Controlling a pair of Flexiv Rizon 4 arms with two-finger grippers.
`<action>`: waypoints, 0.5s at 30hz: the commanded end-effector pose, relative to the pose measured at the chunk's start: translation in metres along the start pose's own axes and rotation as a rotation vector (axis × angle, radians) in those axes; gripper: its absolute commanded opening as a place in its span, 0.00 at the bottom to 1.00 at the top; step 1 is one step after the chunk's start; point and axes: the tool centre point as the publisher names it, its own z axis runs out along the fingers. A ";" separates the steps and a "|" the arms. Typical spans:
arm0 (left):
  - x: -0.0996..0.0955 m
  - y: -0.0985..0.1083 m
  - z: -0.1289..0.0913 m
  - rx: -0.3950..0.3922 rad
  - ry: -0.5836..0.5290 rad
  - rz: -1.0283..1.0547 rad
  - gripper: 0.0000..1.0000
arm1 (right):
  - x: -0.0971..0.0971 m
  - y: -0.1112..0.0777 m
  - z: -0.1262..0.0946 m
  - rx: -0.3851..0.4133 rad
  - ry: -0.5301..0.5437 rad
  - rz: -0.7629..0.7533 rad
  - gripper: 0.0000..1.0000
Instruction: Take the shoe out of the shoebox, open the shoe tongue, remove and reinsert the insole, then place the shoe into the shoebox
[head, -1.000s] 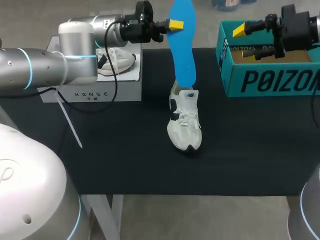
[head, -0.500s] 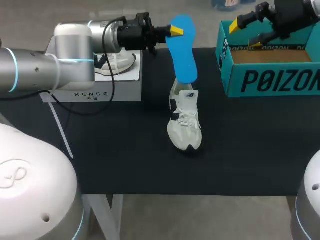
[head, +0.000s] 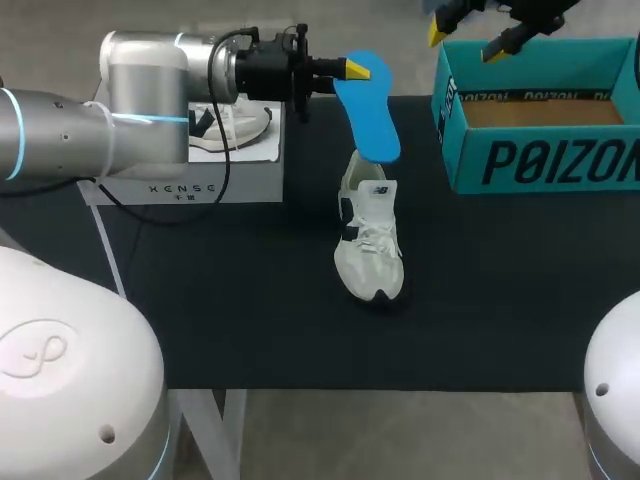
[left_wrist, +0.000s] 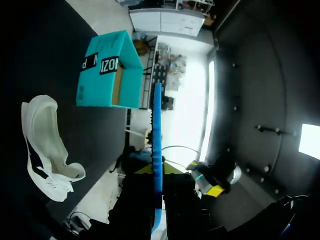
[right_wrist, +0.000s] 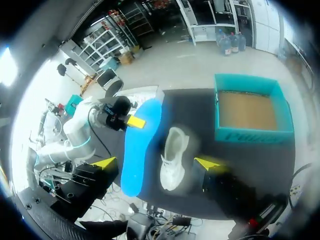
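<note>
Left gripper (head: 352, 68): clamped on the blue insole (head: 367, 110), which hangs over the heel of the shoe (head: 368, 250).
Right gripper (head: 467, 40): fingers spread, empty, above the shoebox (head: 540, 160).
Shoe: on the table (head: 250, 330), outside the shoebox.
Reinsertion: we judge it best to lead the insole's lower end into the opening, then slide it flat.
Print: large black lettering on the shoebox wall, which we do not transcribe.

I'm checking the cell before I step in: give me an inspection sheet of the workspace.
Surface: black table.
Job's things: white shoe standing mid-table; blue insole tilted above its heel; teal shoebox open, empty.
Clutter: white box holding a second shoe.
Grippers: left gripper shut on the insole; right gripper open, above the shoebox.
Cables: black cable looping from the left arm over the white box.
Surroundings: grey floor, shelving, water jugs.
</note>
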 end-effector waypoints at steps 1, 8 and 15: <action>-0.007 0.000 0.009 -0.002 0.008 -0.004 0.00 | 0.019 0.019 0.016 0.163 -0.534 -0.012 1.00; -0.011 0.005 0.021 -0.026 0.006 0.004 0.00 | 0.031 0.017 0.036 0.242 -0.727 -0.065 1.00; -0.012 0.006 0.025 -0.030 -0.009 0.039 0.00 | 0.042 0.014 0.053 0.305 -0.660 -0.041 1.00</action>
